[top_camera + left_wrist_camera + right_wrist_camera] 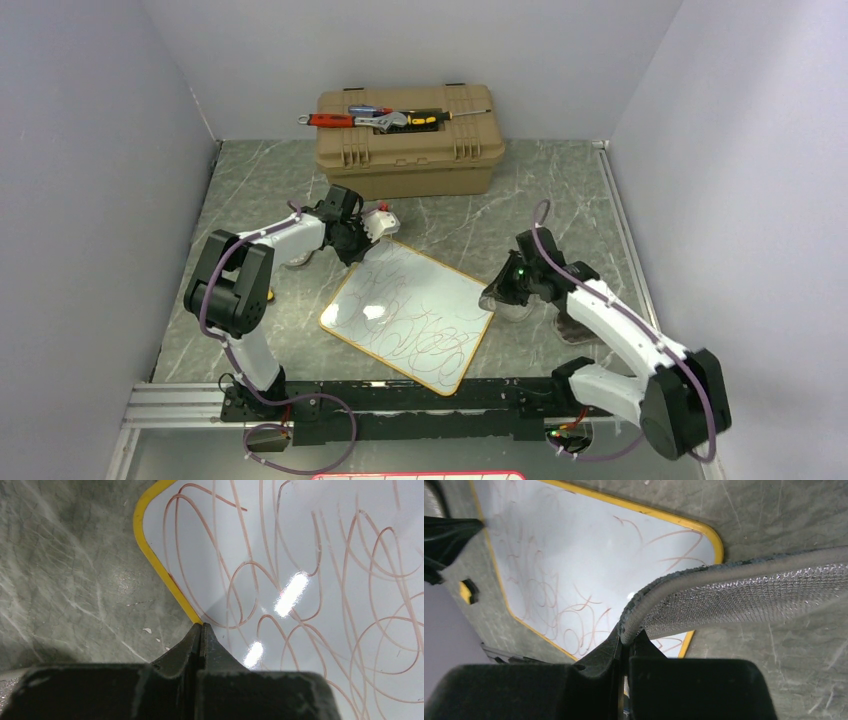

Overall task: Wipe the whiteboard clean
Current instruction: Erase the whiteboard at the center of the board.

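Note:
The whiteboard (410, 315) lies tilted on the marble tabletop, white with a yellow rim and covered in thin reddish scribbles (300, 545). My left gripper (202, 627) is shut with nothing in it, its tips at the board's far-left rim (358, 250). My right gripper (626, 637) is shut on the edge of a grey mesh cloth (744, 590), which hangs over the board's right corner (574, 555). In the top view that gripper (505, 290) sits at the board's right edge.
A tan toolbox (405, 145) stands at the back, with a red-handled wrench (385, 120) and a yellow-and-black-handled screwdriver (330, 120) on its lid. Grey walls close in on both sides. A metal rail (180, 405) runs along the near edge.

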Controlling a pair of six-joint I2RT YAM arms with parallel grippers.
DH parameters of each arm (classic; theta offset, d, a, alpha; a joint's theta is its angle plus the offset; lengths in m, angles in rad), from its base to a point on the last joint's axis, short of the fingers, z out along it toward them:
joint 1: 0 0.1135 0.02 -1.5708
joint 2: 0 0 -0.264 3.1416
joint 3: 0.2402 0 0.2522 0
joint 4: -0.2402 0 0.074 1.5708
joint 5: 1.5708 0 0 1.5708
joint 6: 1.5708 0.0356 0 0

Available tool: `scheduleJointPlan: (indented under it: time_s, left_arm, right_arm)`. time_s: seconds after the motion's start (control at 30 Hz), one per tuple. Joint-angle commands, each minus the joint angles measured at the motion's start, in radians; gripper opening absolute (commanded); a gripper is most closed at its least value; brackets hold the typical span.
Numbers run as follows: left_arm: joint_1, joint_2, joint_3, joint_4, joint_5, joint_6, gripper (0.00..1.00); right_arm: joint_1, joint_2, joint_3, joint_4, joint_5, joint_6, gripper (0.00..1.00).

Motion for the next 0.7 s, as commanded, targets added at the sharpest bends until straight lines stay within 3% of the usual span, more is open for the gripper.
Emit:
scheduleJointPlan:
  time_s: [0.0, 0.17, 0.4, 0.53, 0.67]
  left_arm:
    - [0.006, 0.073, -0.045, -0.162, -0.030, -0.012, 0.03]
    - [0.006, 0.088, -0.043, -0.156, -0.027, -0.012, 0.03]
    - [0.006, 0.093, -0.045, -0.152, -0.028, -0.003, 0.03]
    - [0.006, 0.098, -0.048, -0.150, -0.024, 0.006, 0.03]
    - [0.006, 0.114, -0.044, -0.150, -0.026, 0.012, 0.03]
  right_arm:
    - [-0.004, 0.147, 0.013, 0.050, -0.059, -0.048, 0.00]
    - [-0.041, 0.325, 0.030, 0.177, -0.037, -0.077, 0.00]
    - [-0.088, 0.411, -0.069, 0.348, -0.036, -0.074, 0.00]
    - [-0.080, 0.488, -0.115, 0.509, -0.115, -0.013, 0.00]
    - [-0.028, 0.579, -0.071, 0.615, -0.043, 0.038, 0.00]
